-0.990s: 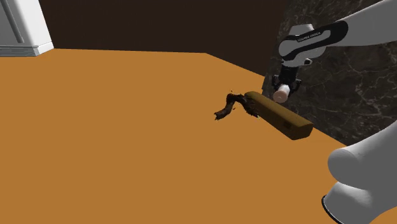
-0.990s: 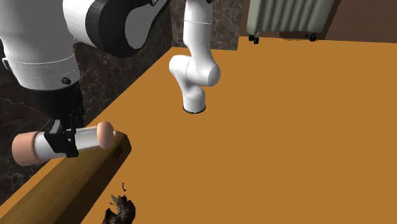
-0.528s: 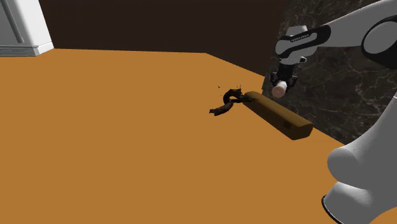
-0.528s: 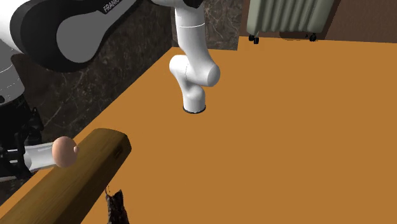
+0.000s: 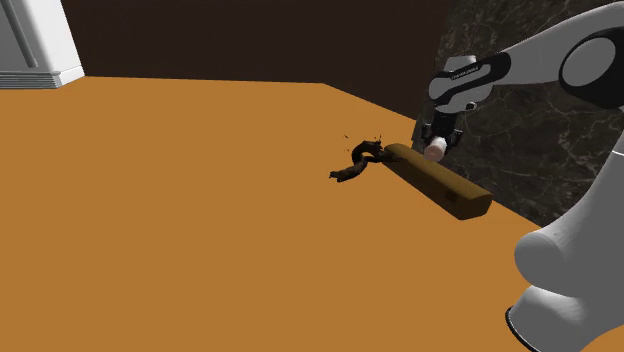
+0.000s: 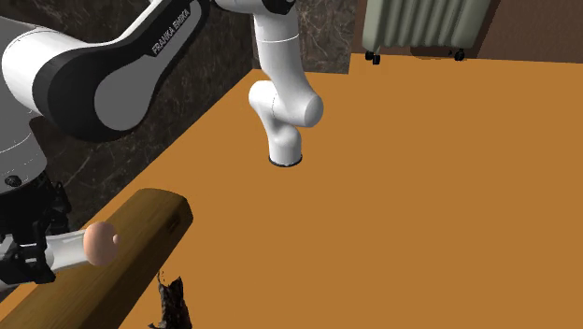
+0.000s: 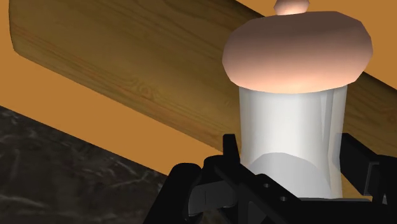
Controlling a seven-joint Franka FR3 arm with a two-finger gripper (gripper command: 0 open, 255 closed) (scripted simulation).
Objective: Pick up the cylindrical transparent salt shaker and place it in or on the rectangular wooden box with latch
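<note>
Claw (image 7: pixel 289 167) clamps the salt shaker (image 7: pixel 294 121) by its pale body, sideways, just above the wooden box (image 5: pixel 441 181) near one end. Risk: the box top looks rounded, so a shaker released off-centre may roll off.

A dark twisted scrap (image 5: pixel 355 165) and a ribbed radiator (image 6: pixel 425 26) rest on the orange surface (image 5: pixel 180 220).

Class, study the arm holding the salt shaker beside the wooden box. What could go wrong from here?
1. The gripper holds the salt shaker on its side, and the wooden box has a rounded top: released there, the shaker may roll off.
2. The box lies near the orange surface's edge, so the shaker could roll against the marble wall there.
3. The cap is close to the box's side; moving sideways may bump it.
</note>
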